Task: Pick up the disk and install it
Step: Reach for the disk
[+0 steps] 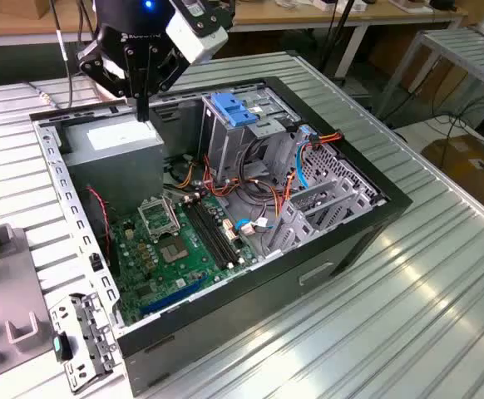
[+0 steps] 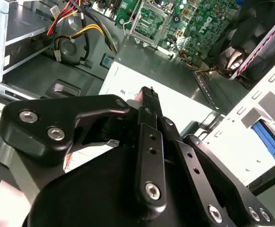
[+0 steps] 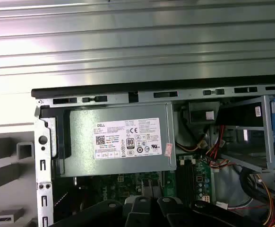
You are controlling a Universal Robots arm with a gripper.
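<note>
While the end effector hangs clenched and empty just above the power supply inside the open computer case, the pick-up step looks not yet begun: nothing sits between its fingers, and I cannot tell where the disk lies. Directly beneath it is the supply's labelled top. Lower and beyond that lies the green motherboard. Off to its side, well apart, stands the tall drive cage topped by a blue bracket, which I judge to be where the drive belongs. The next move, in my judgement, calls for lifting clear of the case wall, spreading the fingers before any grasp, and keeping away from the loose cables beside the cage. The case rests on a ribbed metal tabletop, with grey fixtures well away from the end effector. Other benches, trailing leads and a cardboard box occupy the room behind.
</note>
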